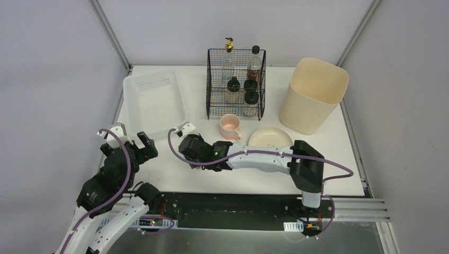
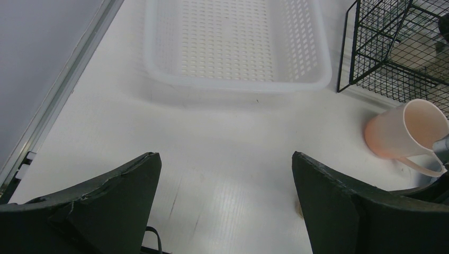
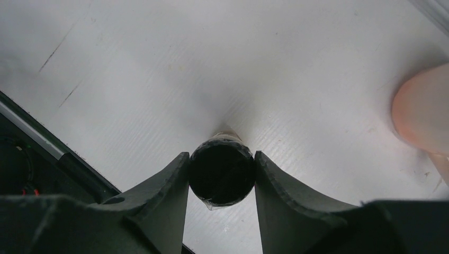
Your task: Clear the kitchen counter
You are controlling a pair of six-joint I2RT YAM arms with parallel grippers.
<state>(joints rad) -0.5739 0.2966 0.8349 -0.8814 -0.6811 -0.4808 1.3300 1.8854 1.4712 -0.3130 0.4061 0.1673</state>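
Looking down on the kitchen counter [image 1: 238, 182], hemmed in by metal rails left and right and a dark strip along the near edge. Clenched tight with the right gripper [image 3: 222, 161] on a small black-topped container [image 3: 222, 174], one finger [image 3: 169, 196] pressed to each side, close to that near edge. Bare white open between the two grippers. Tighter toward the far side, with a pink mug [image 3: 423, 108] near the grasp.

Spread wide with the left gripper [image 2: 225, 159], nothing between the fingers [image 2: 122, 190], hovering over open surface by the left rail. Ahead of it, a white perforated tray [image 2: 238, 84], and just beside the tray's right end a black wire rack [image 2: 392, 53].

From overhead only: bottles [image 1: 233, 87] standing in the rack, a cream bin [image 1: 312, 95] toward the far right corner, a cream plate [image 1: 269, 138] beside the mug and near the right arm. Hidden from overhead: the held container, covered by the right wrist. Shown by the right wrist view alone: the grasp itself. Cannot tell whether set on the surface or lifted off it.
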